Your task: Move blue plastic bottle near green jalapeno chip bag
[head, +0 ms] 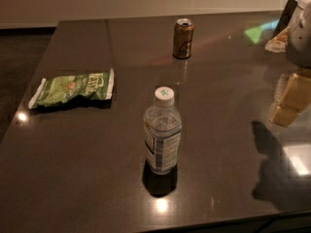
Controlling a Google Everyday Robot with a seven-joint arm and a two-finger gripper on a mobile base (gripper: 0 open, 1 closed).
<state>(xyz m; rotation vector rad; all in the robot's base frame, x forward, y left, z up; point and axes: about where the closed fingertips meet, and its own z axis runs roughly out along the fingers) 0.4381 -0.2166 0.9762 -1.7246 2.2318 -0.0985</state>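
The blue plastic bottle (162,138) stands upright near the middle front of the dark table (87,178). It is clear, with a white cap and a white-and-blue label. The green jalapeno chip bag (73,89) lies flat to the bottle's far left, well apart from it. My gripper (290,101) hangs at the right edge of the view above the table, well to the right of the bottle and touching nothing.
A brown-gold drink can (183,38) stands upright at the back, beyond the bottle. The table's left edge runs just beyond the chip bag. The front edge is close below the bottle.
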